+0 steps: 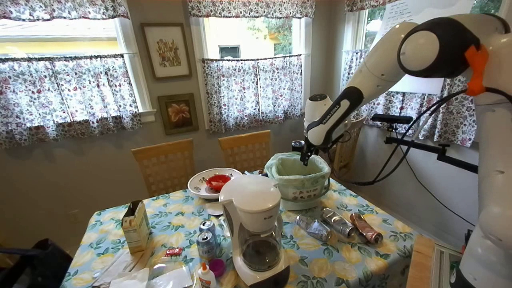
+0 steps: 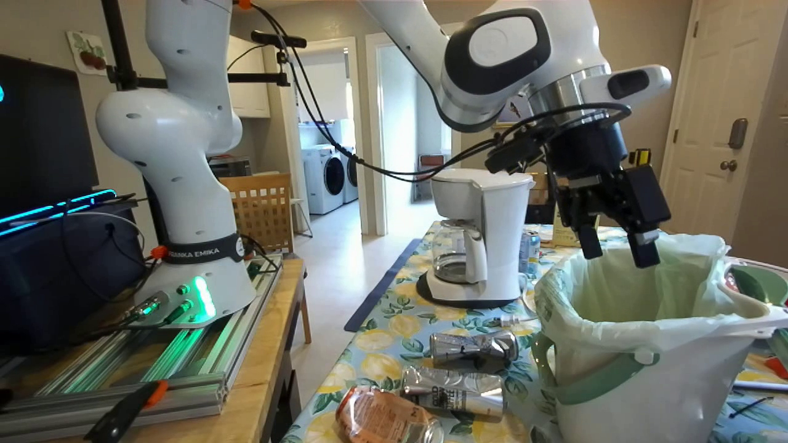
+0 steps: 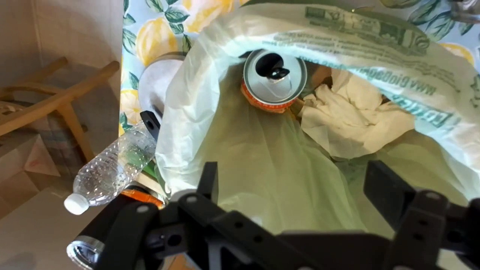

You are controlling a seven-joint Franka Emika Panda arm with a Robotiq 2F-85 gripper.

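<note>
My gripper (image 2: 617,251) stands open above the mouth of a white bin (image 2: 646,400), with nothing between its fingers. Pale green bag (image 1: 298,165) lines the bin and folds over its rim. Looking down in the wrist view, I see an opened can (image 3: 277,88) with an orange-red side inside the bag. Crumpled cream paper (image 3: 356,116) lies beside that can. Outside the bin, on the flowered tablecloth, lie three crushed cans: a silver one (image 2: 474,347), another silver one (image 2: 452,391) and a reddish-orange one (image 2: 385,418). The bag's bottom is partly hidden.
A white coffee maker (image 1: 252,200) with a glass pot stands near the bin. Upright soda cans (image 1: 206,246), a glue bottle (image 1: 206,276) and an open box (image 1: 135,228) share the table. A clear bottle (image 3: 112,168) and a dark cylinder (image 3: 101,228) lie beside the bin.
</note>
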